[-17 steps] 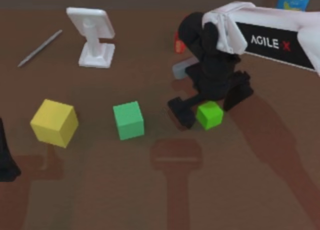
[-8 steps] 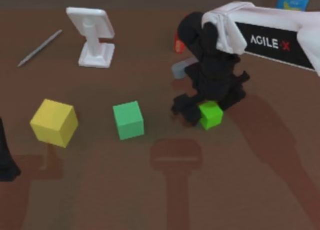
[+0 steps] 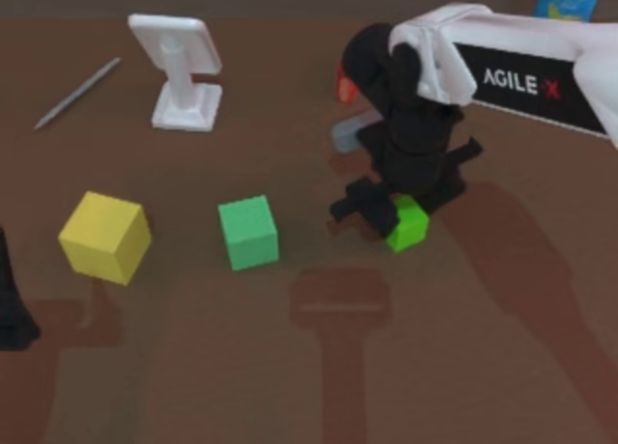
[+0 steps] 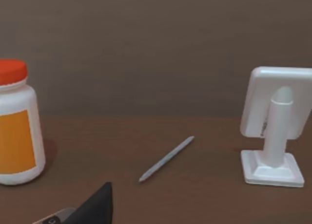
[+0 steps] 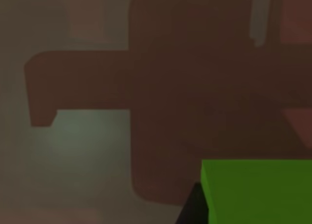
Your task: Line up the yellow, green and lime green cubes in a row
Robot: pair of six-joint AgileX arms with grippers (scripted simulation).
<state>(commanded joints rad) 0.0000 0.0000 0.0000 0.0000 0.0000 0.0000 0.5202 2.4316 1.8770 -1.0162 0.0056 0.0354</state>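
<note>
Right tool (image 3: 398, 210) closed around lime green cube (image 3: 411, 227) — green cube (image 3: 248, 232) leftward

The table (image 3: 290, 386) is showing dark brown throughout. Three cubes are sitting on it — the yellow cube (image 3: 104, 236), the soft medium-green cube (image 3: 248, 232) and the bright lime-green cube (image 3: 409, 225). The right gripper (image 3: 398, 205) is showing black under a white arm (image 3: 512, 53) lettered in white on black — its "X" red. The stand (image 3: 181, 69) is white, the pen (image 3: 77, 93) grey, the jar (image 4: 17, 129) white with an orange label and red-orange lid.
</note>
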